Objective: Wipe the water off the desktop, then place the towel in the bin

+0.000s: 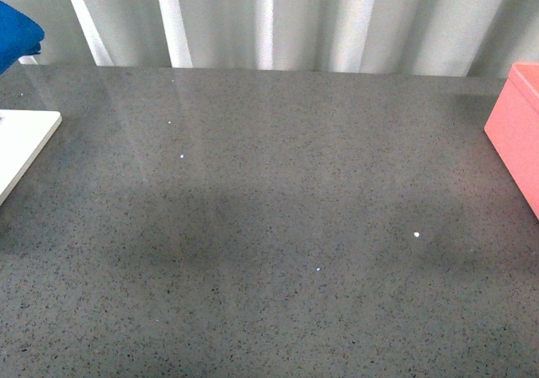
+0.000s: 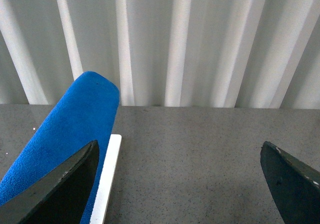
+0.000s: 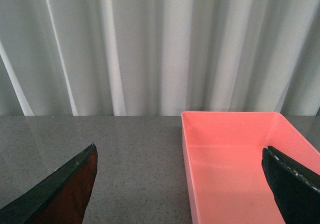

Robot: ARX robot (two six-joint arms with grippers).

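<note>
Seen from the robot's chest, the speckled dark-grey table (image 1: 269, 226) stretches back to a pale pleated curtain (image 1: 269, 16), and neither hand is in view. The blue towel (image 1: 17, 37) pokes in at the far left edge, beyond a flat white board (image 1: 21, 146), while the salmon-pink bin (image 1: 518, 134) sits at the far right edge, well apart from both. From the left wrist, the left hand (image 2: 179, 143) is spread wide, its two dark fingers (image 2: 55, 194) holding nothing, with mostly bare table between them. The towel (image 2: 65, 134) rises just ahead of one finger and is partly hidden behind it, lying over the white board (image 2: 107, 184); whether cloth and finger touch cannot be told. From the right wrist, the right hand (image 3: 178, 148) is likewise wide open and grips nothing. The bin (image 3: 230, 129) stands on the table just ahead of it, its open top facing up, closer to one finger than to the other, with the curtain behind.
</note>
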